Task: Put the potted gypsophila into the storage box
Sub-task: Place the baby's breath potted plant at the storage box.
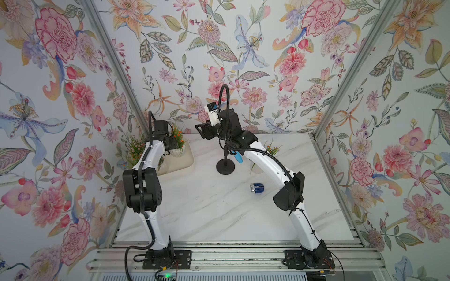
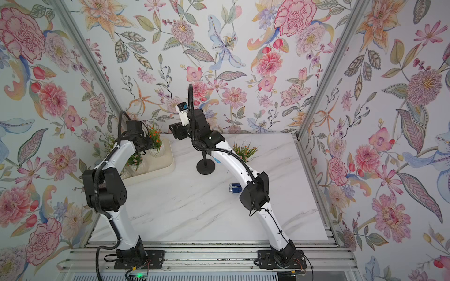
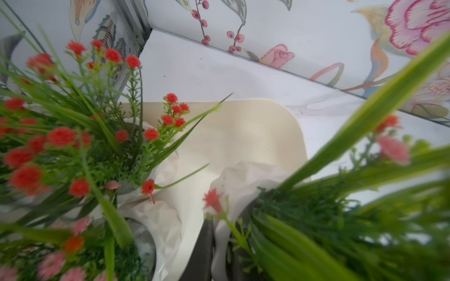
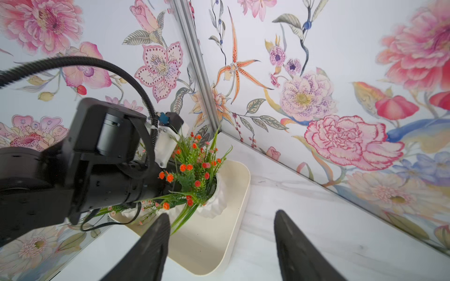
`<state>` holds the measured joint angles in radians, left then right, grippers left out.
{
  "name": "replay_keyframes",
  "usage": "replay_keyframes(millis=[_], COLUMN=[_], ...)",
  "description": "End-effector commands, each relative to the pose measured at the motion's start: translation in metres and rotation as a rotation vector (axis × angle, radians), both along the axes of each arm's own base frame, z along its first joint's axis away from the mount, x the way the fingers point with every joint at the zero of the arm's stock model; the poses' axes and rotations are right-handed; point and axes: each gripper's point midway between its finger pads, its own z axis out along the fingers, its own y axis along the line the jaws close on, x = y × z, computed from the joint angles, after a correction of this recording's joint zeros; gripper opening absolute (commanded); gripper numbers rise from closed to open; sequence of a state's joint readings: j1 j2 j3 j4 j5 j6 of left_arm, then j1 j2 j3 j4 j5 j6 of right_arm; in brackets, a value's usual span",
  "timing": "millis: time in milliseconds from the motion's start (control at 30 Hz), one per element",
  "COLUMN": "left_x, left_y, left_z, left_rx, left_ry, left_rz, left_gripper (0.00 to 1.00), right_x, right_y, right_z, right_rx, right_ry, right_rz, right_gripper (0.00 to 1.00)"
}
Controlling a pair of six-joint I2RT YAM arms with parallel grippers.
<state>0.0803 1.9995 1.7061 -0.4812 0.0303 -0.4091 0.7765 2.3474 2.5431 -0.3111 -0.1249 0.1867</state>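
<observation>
Pinching the rim of a white ribbed pot of green grass and orange flowers (image 4: 216,202), the left tool (image 3: 219,245) is closed, inside the cream plastic storage box (image 4: 243,194). The right tool (image 4: 222,213) stands open, empty. Pot seems light, stiff; leaves soft: hold the rim. Both top views show another such pot (image 2: 244,150), right of centre.

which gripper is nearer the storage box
Left. The left gripper is inside the storage box, shut on a potted gypsophila; the right gripper hangs open beside the box, apart.
</observation>
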Motion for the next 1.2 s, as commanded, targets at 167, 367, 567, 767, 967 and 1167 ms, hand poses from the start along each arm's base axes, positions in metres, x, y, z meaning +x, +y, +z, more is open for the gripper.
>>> replay_keyframes(millis=[167,367,567,767,967,1167], left_x=[0.051,0.063,0.063,0.060,0.053,0.027], left_y=[0.035,0.055,0.065,0.062,0.054,0.046], left_z=[0.005,-0.007,-0.016,-0.022,-0.002,0.040], left_rx=[-0.024,0.028,0.051,0.033,0.005,0.011], left_ry=[-0.161,-0.146,-0.129,-0.113,-0.152,-0.230], left_rz=[0.128,0.203,0.251,0.245,0.214,0.179], left_gripper=[0.00,0.00,0.00,0.25,0.42,0.51], right_x=[-0.009,-0.003,0.002,-0.002,-0.018,-0.019], right_y=[0.001,-0.008,-0.019,-0.026,-0.029,-0.056], right_z=[0.035,0.040,0.040,0.051,0.071,0.084], right_rx=[0.037,-0.013,-0.076,-0.073,-0.089,-0.262], right_ry=[-0.093,-0.153,-0.200,-0.208,-0.260,-0.386], right_rz=[0.034,-0.050,-0.148,-0.189,-0.210,-0.397], right_gripper=[0.71,0.74,0.77,0.78,0.79,0.85])
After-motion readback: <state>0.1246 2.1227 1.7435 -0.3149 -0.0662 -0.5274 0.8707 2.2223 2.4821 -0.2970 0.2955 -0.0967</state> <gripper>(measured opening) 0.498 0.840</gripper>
